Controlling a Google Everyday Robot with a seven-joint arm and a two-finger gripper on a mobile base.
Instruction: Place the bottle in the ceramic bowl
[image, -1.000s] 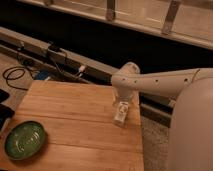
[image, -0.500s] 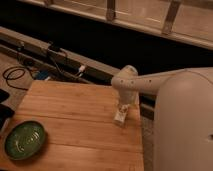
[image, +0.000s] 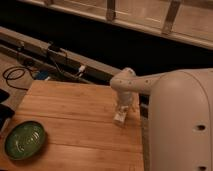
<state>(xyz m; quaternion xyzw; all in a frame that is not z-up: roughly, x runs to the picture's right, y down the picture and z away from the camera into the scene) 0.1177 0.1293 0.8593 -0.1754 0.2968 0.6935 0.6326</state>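
Your gripper (image: 122, 109) points down over the right edge of the worktop, about halfway along that edge. It sits right on top of the bottle, still part open and not clasping the bottle.

The robot's white body (image: 181, 125) fills the right side of the view. Its arm (image: 149, 83) reaches left from there and bends down to the gripper.

The wooden worktop (image: 75, 107) spreads across the lower left of the view.

The ceramic bowl (image: 24, 140) is round, glossy and green. It rests at the near left corner of the worktop, well apart from the gripper.

The bottle (image: 120, 118) is small, slim and white. It lies just inside the right edge, directly under the gripper; you cannot tell if it is upright or tilted.

Expect the bottle to be light and stiff, with a smooth skin that may slip under a loose hold. Take it across the middle of its body, not by the cap. The bowl is likely hard and breakable, so lower the bottle in gently.
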